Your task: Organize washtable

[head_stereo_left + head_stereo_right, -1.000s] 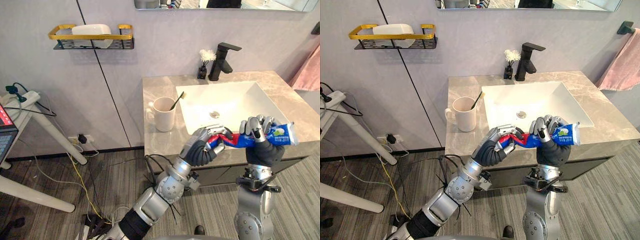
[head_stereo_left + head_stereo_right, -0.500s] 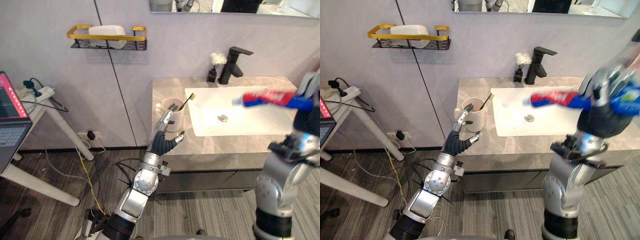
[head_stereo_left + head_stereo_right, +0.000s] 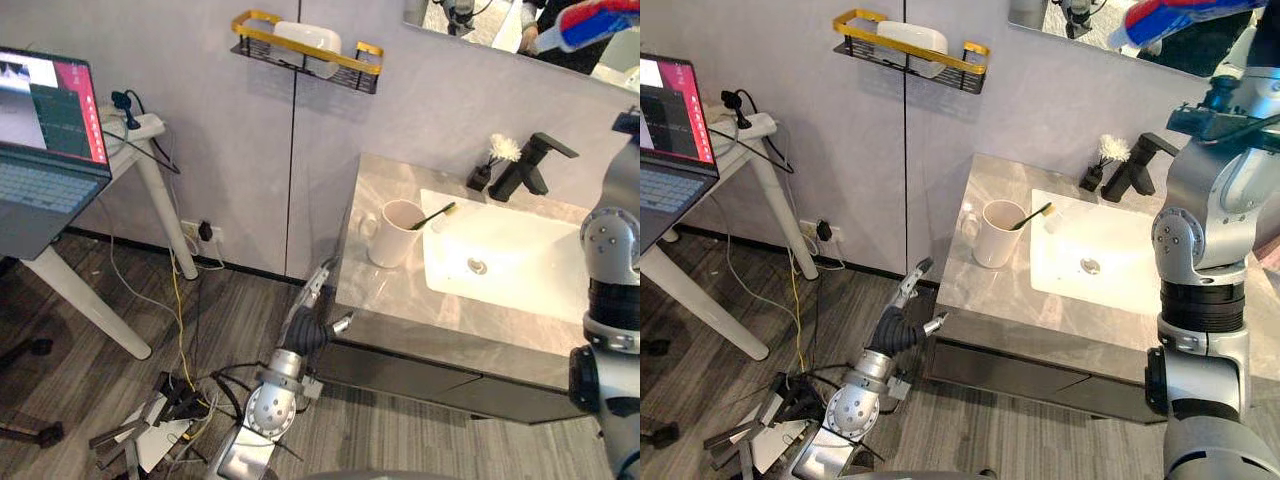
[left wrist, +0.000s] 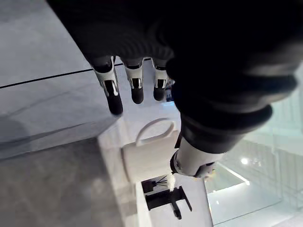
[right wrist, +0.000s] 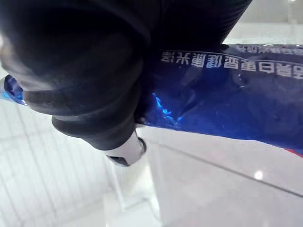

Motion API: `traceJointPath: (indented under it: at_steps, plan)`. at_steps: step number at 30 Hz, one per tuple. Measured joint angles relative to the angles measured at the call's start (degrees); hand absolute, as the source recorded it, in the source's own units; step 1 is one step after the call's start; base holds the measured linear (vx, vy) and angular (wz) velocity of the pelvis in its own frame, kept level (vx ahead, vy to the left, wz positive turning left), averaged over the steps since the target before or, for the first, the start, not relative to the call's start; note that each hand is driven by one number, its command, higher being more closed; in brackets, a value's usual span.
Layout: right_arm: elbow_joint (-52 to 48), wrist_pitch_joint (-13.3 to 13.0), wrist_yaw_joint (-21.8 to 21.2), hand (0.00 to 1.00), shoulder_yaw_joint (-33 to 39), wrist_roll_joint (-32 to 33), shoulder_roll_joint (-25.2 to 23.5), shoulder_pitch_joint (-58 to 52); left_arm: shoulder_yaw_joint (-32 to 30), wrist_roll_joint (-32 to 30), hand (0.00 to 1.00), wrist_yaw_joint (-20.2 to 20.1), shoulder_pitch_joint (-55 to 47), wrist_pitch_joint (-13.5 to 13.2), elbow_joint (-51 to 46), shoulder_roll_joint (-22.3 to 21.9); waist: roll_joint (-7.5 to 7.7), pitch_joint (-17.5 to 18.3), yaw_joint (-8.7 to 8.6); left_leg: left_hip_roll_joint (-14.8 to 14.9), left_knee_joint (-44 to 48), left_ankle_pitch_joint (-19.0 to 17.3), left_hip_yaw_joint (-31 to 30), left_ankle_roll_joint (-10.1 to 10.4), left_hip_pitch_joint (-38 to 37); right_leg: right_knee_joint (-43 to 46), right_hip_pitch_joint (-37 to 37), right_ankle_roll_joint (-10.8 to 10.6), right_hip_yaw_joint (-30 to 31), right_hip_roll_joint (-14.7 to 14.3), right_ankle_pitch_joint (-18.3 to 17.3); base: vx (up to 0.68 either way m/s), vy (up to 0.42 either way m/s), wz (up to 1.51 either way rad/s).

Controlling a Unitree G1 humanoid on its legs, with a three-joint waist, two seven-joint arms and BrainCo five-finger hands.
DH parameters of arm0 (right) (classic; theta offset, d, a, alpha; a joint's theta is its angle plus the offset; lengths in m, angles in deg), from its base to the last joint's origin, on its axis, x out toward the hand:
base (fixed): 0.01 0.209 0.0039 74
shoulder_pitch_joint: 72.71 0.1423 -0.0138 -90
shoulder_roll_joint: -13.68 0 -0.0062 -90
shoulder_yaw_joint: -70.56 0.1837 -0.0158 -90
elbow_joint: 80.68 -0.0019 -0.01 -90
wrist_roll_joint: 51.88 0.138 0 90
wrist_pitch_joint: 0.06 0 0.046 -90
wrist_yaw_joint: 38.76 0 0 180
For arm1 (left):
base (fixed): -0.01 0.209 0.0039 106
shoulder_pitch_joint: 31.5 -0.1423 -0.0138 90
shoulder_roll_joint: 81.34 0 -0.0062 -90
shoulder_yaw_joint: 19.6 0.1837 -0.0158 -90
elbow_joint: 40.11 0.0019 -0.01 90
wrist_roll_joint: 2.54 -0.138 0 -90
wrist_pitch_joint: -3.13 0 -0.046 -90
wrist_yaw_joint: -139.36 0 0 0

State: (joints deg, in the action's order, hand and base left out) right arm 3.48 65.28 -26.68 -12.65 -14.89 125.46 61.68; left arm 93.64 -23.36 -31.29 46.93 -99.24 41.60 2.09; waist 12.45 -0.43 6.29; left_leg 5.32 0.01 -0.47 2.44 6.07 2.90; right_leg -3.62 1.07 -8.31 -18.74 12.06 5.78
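My right arm is lifted high at the right, and my right hand is shut on a red, white and blue toothpaste tube held up in front of the mirror; its blue body lies across the palm. My left hand hangs low beside the front left corner of the grey stone countertop, its fingers straight and holding nothing. A white mug with a toothbrush in it stands on the counter left of the white sink.
A black faucet and a small vase of white flowers stand behind the sink. A gold-railed wall shelf holds a white dish. At far left an open laptop sits on a white table, with cables on the floor.
The camera has swung left. My left hand let go of the tube, opened and dropped below the counter edge. My right hand lifted the tube up to mirror height.
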Motion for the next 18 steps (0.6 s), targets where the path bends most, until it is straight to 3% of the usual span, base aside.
traceJointPath:
  at_steps: [6, 10, 11, 15, 18]
  plan:
    - [-1.47, 2.88, -4.84, 1.00, 3.51, 6.93, 2.10, -13.89, -1.13, -0.21, 0.00, -3.06, -1.25, 0.78, 4.35, 1.09, 2.91, -1.07, 0.59, 0.14, 0.03, 0.27, -1.06, 0.18, 2.56, 0.61, 2.06, -0.01, -1.46, -0.03, 0.02, 0.00, -0.009, 0.09]
    - [-5.53, 4.05, -7.27, 1.00, 7.36, 8.71, 2.07, -22.11, -4.06, -2.44, 0.00, -3.35, -1.89, 2.05, 5.09, 1.20, 4.15, -2.01, -0.41, 0.28, 1.01, 0.54, -1.31, 0.10, 5.05, 1.26, 4.40, -0.02, -1.52, -0.06, 0.05, 0.00, 0.000, 0.00]
    - [-6.57, 4.70, -7.72, 1.00, 7.83, 9.39, 2.06, -23.51, -4.39, -2.64, 0.00, -3.82, -1.89, 2.24, 6.06, 1.32, 4.25, -2.36, -1.04, 0.43, 1.15, 0.53, -1.35, 0.11, 5.18, 1.62, 4.53, -0.03, -1.62, -0.12, 0.06, 0.00, 0.000, 0.00]
    - [-9.42, 5.06, -9.56, 1.00, 9.47, 10.50, 1.99, -25.63, -5.67, -3.62, 0.00, -5.40, -1.85, 2.71, 6.59, 2.24, 6.01, -3.92, -1.22, 0.63, 1.66, 0.46, -0.95, 0.14, 6.70, 1.67, 6.12, 0.00, -1.47, -0.27, 0.15, -0.02, -0.015, -0.06]
    - [-11.81, 5.21, -10.25, 1.00, 9.46, 10.81, 1.29, -26.31, -6.52, -4.12, 0.00, -5.63, -1.39, 3.13, 7.25, 2.28, 6.52, -4.73, -1.07, 0.67, 2.21, 0.41, -0.99, 0.09, 8.17, 1.69, 7.32, 0.11, -1.48, -0.30, 0.52, -0.01, -0.003, 0.00]
